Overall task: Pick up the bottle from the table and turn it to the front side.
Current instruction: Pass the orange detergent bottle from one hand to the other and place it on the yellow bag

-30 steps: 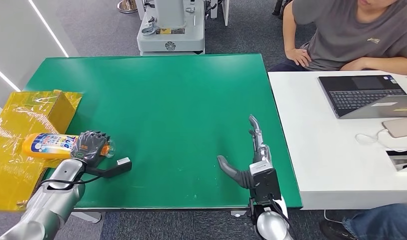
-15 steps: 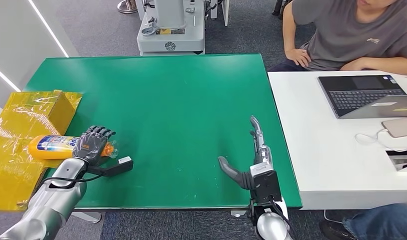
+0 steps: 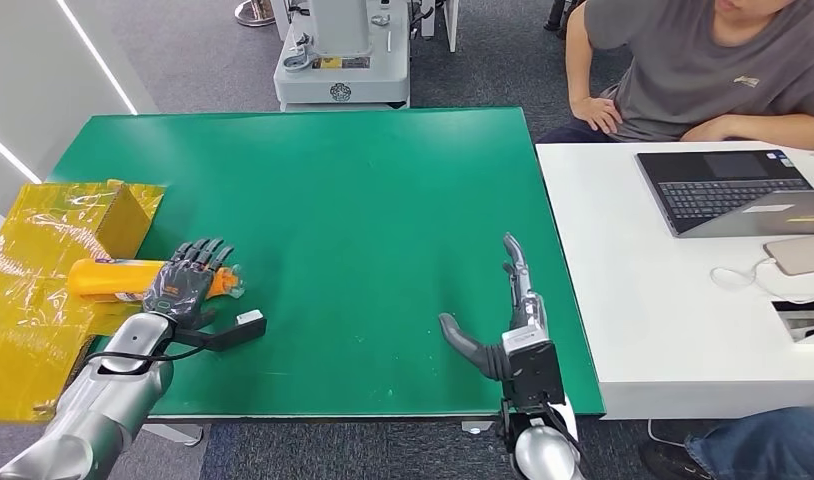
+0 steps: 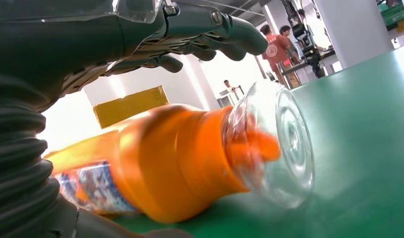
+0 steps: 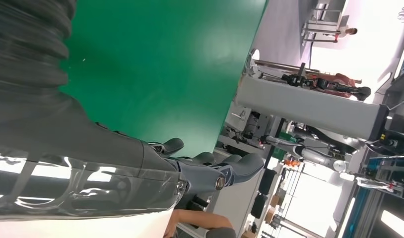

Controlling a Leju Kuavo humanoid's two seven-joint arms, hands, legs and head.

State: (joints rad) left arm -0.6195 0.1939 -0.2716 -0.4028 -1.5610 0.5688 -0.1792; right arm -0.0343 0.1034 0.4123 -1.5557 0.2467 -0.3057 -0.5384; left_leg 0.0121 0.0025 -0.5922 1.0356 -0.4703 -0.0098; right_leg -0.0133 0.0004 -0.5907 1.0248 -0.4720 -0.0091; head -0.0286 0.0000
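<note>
Low at left of frame: bottle [image 3: 111, 278], orange, lying sideways on green surface [image 3: 363, 220], clear cap [image 4: 274, 144] toward centre. Left hand [image 3: 188, 280] spread over its neck, holding nothing. Probably light, stiff, slick plastic, apt to roll; best taken round the body. Lower right: right hand [image 3: 503, 320] open, idle.

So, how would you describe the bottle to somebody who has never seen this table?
Look at the green table, at its near left corner beside the yellow wrapped box. There an orange plastic bottle lies on its side under the robot's left hand. Its clear cap sets it apart.
</note>
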